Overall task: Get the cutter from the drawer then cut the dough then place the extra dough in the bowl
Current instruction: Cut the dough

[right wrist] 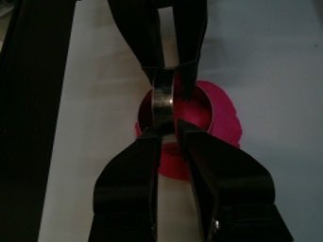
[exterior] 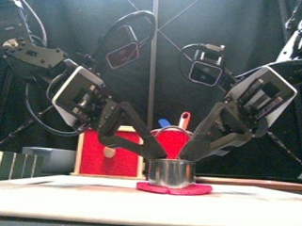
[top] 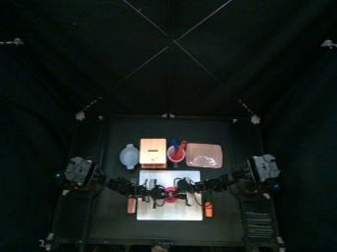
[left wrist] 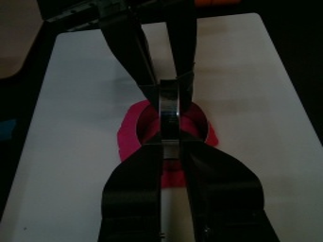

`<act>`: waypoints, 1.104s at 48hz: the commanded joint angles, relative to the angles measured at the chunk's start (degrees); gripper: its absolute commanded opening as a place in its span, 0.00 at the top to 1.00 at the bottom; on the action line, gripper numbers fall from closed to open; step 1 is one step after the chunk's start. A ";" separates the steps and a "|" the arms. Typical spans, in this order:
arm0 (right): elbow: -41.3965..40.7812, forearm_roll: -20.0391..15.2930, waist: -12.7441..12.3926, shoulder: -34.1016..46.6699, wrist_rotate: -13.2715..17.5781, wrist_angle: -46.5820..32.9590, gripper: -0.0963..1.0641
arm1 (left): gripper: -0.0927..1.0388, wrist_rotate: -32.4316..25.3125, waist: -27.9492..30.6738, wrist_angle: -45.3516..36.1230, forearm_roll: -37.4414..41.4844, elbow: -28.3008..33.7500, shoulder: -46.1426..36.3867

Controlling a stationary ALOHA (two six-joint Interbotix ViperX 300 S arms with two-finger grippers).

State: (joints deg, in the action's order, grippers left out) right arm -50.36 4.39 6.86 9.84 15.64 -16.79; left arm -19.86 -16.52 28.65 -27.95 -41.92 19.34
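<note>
The round metal cutter [exterior: 170, 172] stands on the pink dough [exterior: 176, 189], which lies flat on the white cutting board [top: 148, 209]. My left gripper [exterior: 148, 160] comes down from the left and pinches the cutter's rim. My right gripper [exterior: 197, 159] does the same from the right side. In the left wrist view the left gripper [left wrist: 168, 144] is shut on the rim over the dough [left wrist: 136, 132]. In the right wrist view the right gripper [right wrist: 171, 132] is shut on the cutter [right wrist: 178, 100], with dough [right wrist: 221, 112] spreading around it.
Behind the board stand the blue-grey bowl [top: 129, 156], the wooden box [top: 154, 150] with its red drawer front [exterior: 108, 153], a red cup [top: 175, 152] holding toy knives, and the pink tray [top: 206, 155].
</note>
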 commanded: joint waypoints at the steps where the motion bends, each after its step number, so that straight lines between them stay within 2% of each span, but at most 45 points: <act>1: -1.05 -0.26 -2.02 4.48 0.35 3.16 0.45 | 0.58 0.18 0.00 -2.64 -0.18 -0.53 2.72; 53: -0.53 -0.26 -2.29 6.06 0.44 6.15 0.45 | 0.58 0.18 0.09 -7.03 0.00 -0.09 3.87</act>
State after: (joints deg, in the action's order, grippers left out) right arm -49.83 4.48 6.59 10.46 15.64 -14.50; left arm -19.95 -16.26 25.40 -28.04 -41.31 19.42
